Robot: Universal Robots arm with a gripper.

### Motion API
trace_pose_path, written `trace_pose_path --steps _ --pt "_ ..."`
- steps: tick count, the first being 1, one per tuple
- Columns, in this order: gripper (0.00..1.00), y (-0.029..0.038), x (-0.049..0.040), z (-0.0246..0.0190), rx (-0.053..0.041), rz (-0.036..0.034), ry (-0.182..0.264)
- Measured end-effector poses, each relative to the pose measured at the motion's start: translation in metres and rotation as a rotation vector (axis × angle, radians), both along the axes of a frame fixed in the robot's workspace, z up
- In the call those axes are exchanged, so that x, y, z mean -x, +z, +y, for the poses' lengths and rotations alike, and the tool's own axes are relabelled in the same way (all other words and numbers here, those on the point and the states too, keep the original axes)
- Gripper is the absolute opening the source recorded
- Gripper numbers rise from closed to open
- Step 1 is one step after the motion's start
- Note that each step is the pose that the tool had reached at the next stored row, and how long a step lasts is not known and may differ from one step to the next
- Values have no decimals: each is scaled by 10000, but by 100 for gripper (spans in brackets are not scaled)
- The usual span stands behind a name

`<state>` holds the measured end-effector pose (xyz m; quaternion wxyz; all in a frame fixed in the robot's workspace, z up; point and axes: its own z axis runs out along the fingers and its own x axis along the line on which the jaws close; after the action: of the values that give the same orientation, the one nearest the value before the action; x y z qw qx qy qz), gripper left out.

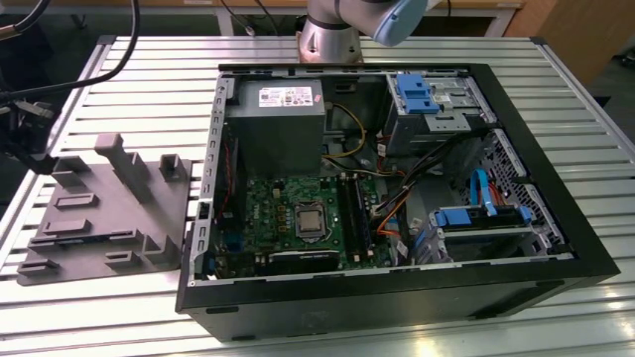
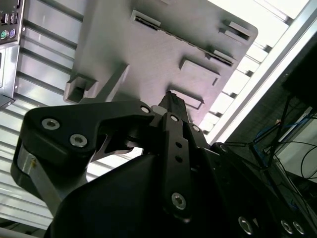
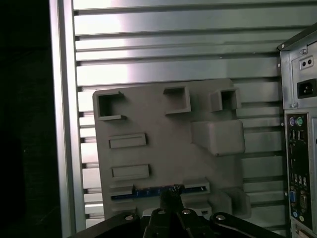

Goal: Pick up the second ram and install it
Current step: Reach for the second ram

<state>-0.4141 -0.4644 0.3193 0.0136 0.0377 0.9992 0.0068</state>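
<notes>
One gripper hovers well above the second ram, which stands edge-up in a slot of the gray fixture tray beside the open PC case. It's shut, holding nothing. Likely the pick-up step; the grasp calls for squaring on that thin edge.

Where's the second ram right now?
In the first wrist view, the second ram sits in a slot of the grey fixture, well below the gripper, beside the computer case.

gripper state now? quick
Gripper: jaws look closed, nothing held; it hangs over the ram, which sits in the tray.
</notes>
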Motion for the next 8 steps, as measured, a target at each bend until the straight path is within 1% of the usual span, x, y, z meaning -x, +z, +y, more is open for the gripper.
trace_pose_path --steps 8 --pt "11 -15 34 -9 0 0 0"
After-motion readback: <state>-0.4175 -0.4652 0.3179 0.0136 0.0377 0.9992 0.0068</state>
